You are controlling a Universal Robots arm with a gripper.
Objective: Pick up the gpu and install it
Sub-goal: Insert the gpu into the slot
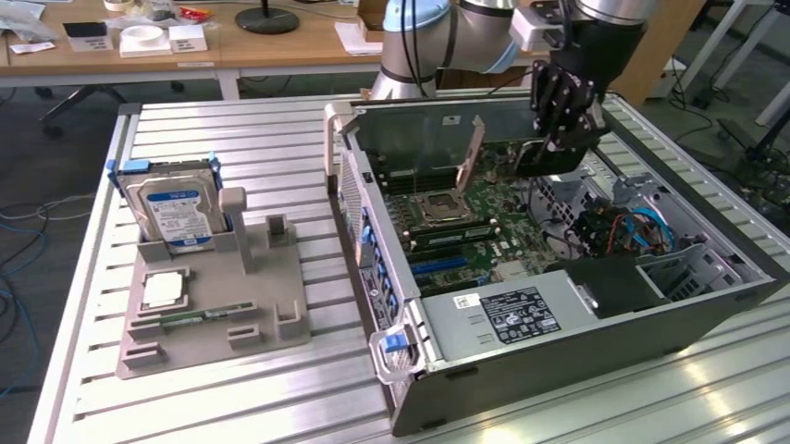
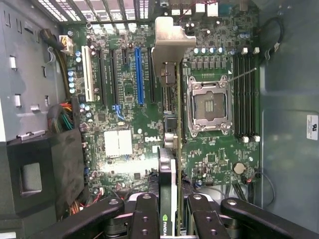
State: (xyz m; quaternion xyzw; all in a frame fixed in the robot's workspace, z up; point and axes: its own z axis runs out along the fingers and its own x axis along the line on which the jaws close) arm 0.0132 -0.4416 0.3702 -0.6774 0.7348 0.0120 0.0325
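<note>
Fingers [image 2: 146,215] grip NVIDIA-marked gpu [image 2: 169,164] over DELL motherboard [image 2: 119,144].

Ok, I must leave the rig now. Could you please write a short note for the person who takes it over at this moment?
Gripper: shut on the gpu, which is held on edge by one end.
Gpu: inside the open computer case, over the motherboard. In the wrist view it lies between the blue slot and the processor socket.
Done: gpu picked up and carried into the case.
Left: gpu not released; I cannot tell whether its edge sits in a slot.
Other: the hard drive stands in the grey holder at the exterior view's left.
</note>
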